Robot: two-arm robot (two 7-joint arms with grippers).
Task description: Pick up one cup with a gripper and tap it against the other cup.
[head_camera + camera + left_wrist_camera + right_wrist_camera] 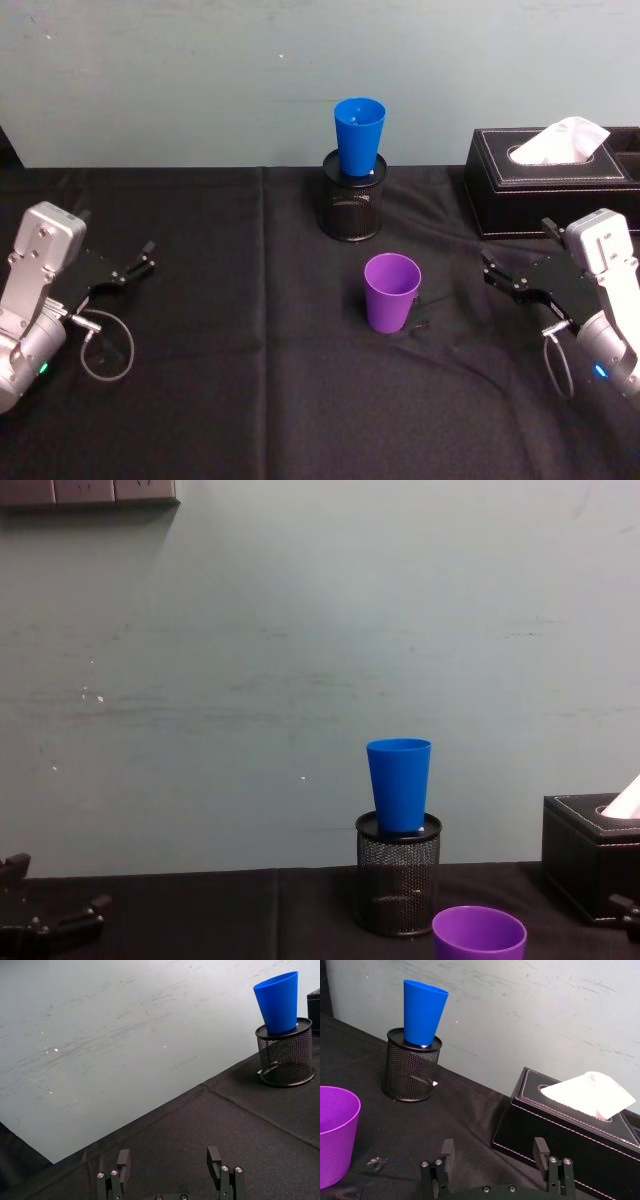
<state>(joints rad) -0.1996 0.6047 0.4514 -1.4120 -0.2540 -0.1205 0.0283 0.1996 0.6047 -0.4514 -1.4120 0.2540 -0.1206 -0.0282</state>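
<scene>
The purple cup (391, 291) stands upright on the black cloth near the table's middle; its rim also shows in the chest view (479, 936) and in the right wrist view (335, 1132). Behind it the blue cup (359, 135) sits upright on top of an upturned black mesh pen holder (353, 199), seen too from the wrists (278, 1001) (423, 1011) and chest (399, 784). My left gripper (148, 258) rests open at the far left (169, 1162), well away from both cups. At the right my right gripper (492, 272) is open (494, 1152), a short way from the purple cup.
A black tissue box (550, 180) with a white tissue stands at the back right, just behind my right gripper. A small crumpled scrap (420, 326) lies by the purple cup's base. A pale wall (300, 660) closes off the table's far edge.
</scene>
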